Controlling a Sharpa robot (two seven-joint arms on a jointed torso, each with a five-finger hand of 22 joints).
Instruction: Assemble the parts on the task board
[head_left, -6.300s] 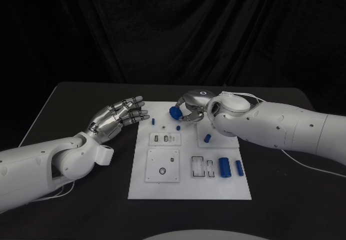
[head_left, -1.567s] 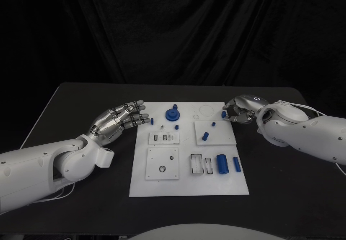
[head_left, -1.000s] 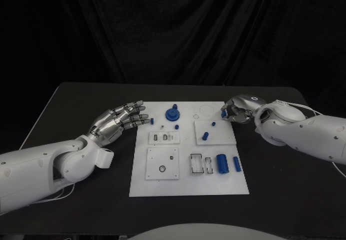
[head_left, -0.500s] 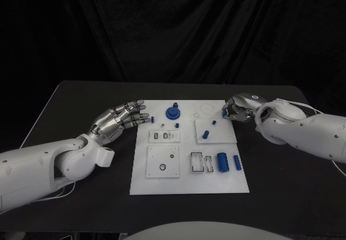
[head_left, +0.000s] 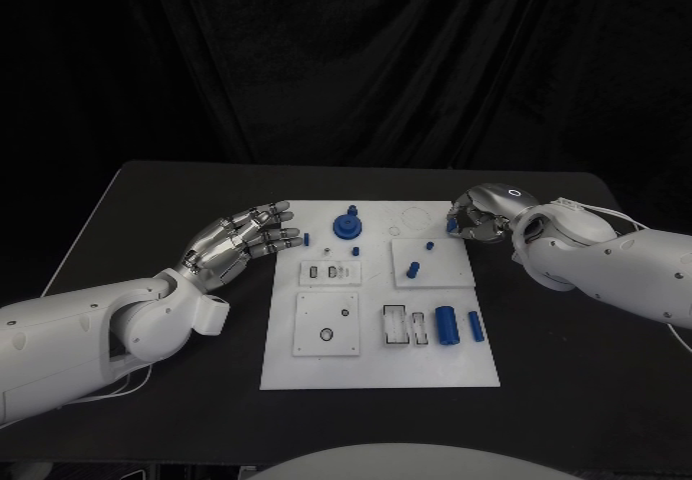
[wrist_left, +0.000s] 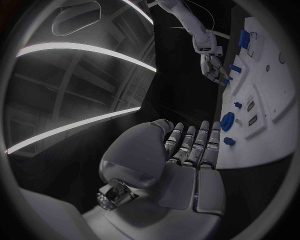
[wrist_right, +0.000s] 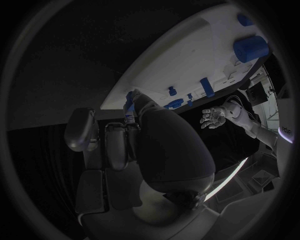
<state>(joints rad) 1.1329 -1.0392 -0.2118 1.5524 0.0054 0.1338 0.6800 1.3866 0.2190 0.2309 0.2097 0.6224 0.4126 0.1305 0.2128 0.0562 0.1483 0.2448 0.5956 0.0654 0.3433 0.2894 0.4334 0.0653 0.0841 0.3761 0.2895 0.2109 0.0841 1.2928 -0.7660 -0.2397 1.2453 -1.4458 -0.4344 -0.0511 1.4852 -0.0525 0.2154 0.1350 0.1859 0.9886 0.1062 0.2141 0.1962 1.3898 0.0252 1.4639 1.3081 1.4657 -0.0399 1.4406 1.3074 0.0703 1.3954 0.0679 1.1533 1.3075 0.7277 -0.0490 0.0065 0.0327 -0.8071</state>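
Note:
The white task board (head_left: 378, 362) lies mid-table. A round blue knob part (head_left: 346, 226) stands at its far middle. Small blue pegs (head_left: 413, 269) sit on the board's right square plate. A blue cylinder (head_left: 446, 326) and a slimmer piece (head_left: 475, 323) lie near the slots at the right. My right hand (head_left: 479, 214) hovers at the far right corner, fingers curled around a small blue peg (head_left: 451, 226), also seen at the fingertips (wrist_right: 129, 103). My left hand (head_left: 240, 242) is held beside the board's far left edge, fingers apart and holding nothing.
A small blue peg (head_left: 306, 240) lies at the board's left edge by my left fingertips. A raised square plate and a narrow oblong one occupy the board's left half. The black table (head_left: 159, 210) surrounds the board, with bare room along its near side.
My right hand left the blue knob part standing at the board's far middle, then moved to the far right corner. In the last second it barely shifted. My left hand stayed put.

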